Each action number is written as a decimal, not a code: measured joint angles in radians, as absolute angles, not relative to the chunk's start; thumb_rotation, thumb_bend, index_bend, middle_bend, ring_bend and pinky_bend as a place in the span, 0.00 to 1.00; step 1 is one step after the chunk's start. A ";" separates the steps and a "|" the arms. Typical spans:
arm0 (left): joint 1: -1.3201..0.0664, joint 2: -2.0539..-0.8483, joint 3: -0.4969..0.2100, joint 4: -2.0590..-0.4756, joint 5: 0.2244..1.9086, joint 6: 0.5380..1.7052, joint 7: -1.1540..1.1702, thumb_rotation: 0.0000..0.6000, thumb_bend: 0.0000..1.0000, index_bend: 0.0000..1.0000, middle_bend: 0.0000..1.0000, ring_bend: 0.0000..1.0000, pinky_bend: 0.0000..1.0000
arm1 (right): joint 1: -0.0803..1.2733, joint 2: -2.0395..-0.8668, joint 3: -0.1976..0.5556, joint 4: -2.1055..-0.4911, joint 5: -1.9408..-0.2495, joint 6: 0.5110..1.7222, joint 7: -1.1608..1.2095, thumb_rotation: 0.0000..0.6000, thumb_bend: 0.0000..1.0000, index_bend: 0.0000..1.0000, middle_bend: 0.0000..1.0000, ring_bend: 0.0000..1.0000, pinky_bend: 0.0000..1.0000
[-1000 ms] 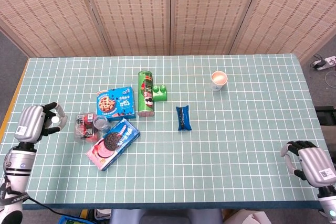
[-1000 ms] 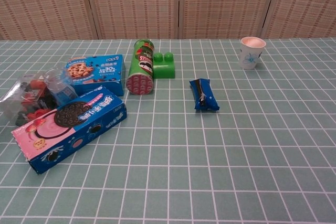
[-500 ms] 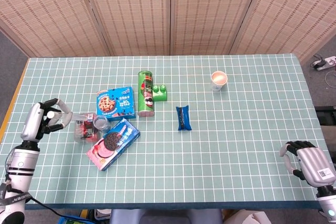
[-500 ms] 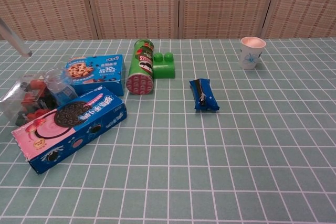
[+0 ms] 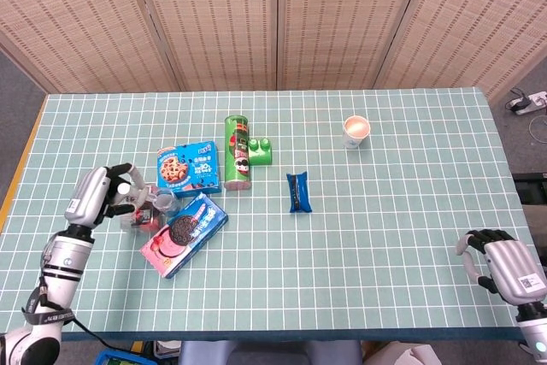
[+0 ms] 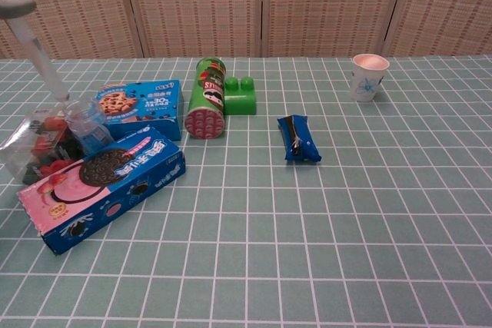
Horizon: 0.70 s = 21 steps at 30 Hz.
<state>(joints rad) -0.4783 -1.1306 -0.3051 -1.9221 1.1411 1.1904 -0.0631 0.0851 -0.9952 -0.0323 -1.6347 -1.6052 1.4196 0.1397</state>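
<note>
My left hand [image 5: 101, 196] hovers at the table's left side with its fingers curled around a clear tube. Its fingertips reach the left end of a clear packet of red and black sweets [image 5: 138, 208]. In the chest view the tube slants down from the top left, ending just above that packet [image 6: 37, 147] and a small clear bottle [image 6: 86, 127]; whether it touches them I cannot tell. My right hand [image 5: 504, 262] hovers at the table's front right corner, fingers loosely bent, holding nothing.
A pink and blue Oreo box [image 5: 184, 232] lies beside the packet. Behind it are a blue cookie box [image 5: 189, 167], a green crisp can [image 5: 238, 153] on its side and a green block [image 5: 261, 151]. A blue snack bar [image 5: 298, 191] and a paper cup [image 5: 355, 131] sit further right.
My left hand has moved right from the table's left edge to the sweet packet, and the tube it holds has come into the chest view. The right hand has not moved.
</note>
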 measured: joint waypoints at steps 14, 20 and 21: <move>-0.531 -1.189 -0.294 -1.901 1.054 1.177 0.068 1.00 0.44 0.76 1.00 1.00 1.00 | 0.082 -0.990 -0.033 -1.631 -1.612 1.430 0.157 1.00 0.37 0.52 0.46 0.37 0.36; -0.545 -1.212 -0.289 -1.871 1.038 1.171 0.089 1.00 0.44 0.76 1.00 1.00 1.00 | 0.081 -0.989 -0.034 -1.632 -1.613 1.431 0.158 1.00 0.37 0.52 0.46 0.37 0.36; -0.548 -1.218 -0.288 -1.863 1.034 1.168 0.092 1.00 0.44 0.76 1.00 1.00 1.00 | 0.081 -0.989 -0.034 -1.632 -1.613 1.431 0.159 1.00 0.37 0.52 0.46 0.37 0.36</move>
